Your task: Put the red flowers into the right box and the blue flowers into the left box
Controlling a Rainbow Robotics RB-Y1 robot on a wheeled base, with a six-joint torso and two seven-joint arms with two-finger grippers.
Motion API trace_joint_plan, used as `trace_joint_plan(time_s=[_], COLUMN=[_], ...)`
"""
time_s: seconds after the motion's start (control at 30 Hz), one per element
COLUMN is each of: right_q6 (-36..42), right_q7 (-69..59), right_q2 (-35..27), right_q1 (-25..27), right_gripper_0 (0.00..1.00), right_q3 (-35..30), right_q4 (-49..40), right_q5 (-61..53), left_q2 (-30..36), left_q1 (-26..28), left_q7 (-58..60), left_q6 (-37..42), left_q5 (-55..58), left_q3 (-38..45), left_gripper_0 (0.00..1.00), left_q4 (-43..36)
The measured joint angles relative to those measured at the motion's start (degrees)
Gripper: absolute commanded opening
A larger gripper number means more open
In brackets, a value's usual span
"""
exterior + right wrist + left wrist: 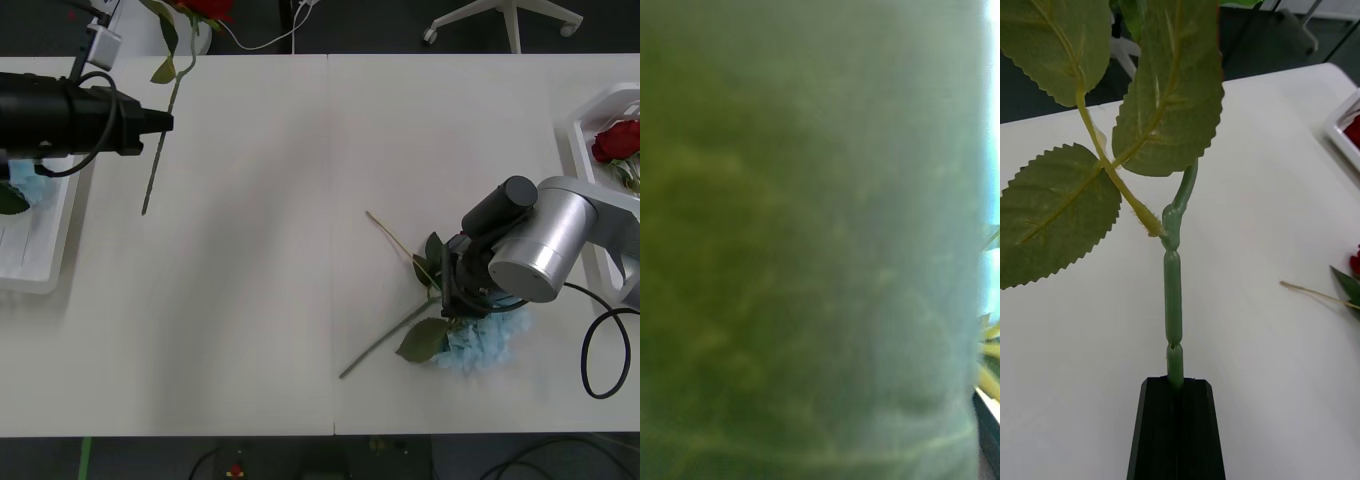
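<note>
White tabletop (pixel 260 250): left hand (pixel 1177 420) clenched on a thin green rose stem (pixel 1173 315) near the far-left corner; right hand (pixel 462 292) on fluffy pale-blue flowers (pixel 485 340), grip unclear.

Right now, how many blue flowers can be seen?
2. One blue flower lies in the left box, mostly behind the left arm; another lies on the table under the right hand. More may be hidden.
</note>
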Motion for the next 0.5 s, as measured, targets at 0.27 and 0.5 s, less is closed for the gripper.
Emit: trace_joint_plan(time_s=[0.27, 0.5], right_q6=[0.99, 1.35], right_q7=[0.00, 0.00], right_q2=[0.07, 1.06], right_q1=[1.13, 1.13], right_gripper_0=[0.46, 0.00], right_q3=[0.00, 0.09], right_q4=[-0.05, 0.25], right_q5=[1.48, 2.85], left_q2=[2.56, 2.58], left_q1=[6.44, 7.56], left_q7=[-3.99, -3.99], left_q6=[-5.53, -9.48], left_q5=[25.60, 34.88], left_q3=[2.79, 1.16], left_gripper_0=[0.00, 0.00], left_q4=[-0.13, -0.17])
